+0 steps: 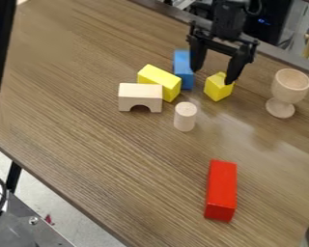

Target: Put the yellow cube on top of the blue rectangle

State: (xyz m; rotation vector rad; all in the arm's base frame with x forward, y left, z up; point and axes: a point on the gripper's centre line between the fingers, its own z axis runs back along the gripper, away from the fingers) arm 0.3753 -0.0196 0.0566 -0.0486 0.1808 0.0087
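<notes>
My gripper (212, 75) hangs open at the upper right, its two fingers spread apart. The yellow cube (217, 88) stands on the table just below it, close to the tip of the right-hand finger; whether they touch I cannot tell. Left of the cube lies the blue rectangle (183, 70), partly behind the left-hand finger and beside a yellow block. Nothing rests on the blue rectangle.
A yellow rectangular block (160, 81) and a wooden arch (139, 96) lie to the left. Nearby stands a small wooden cylinder (185, 116). On the right is a wooden goblet (287, 91), and a red block (221, 190) lies lower on the table (105, 154).
</notes>
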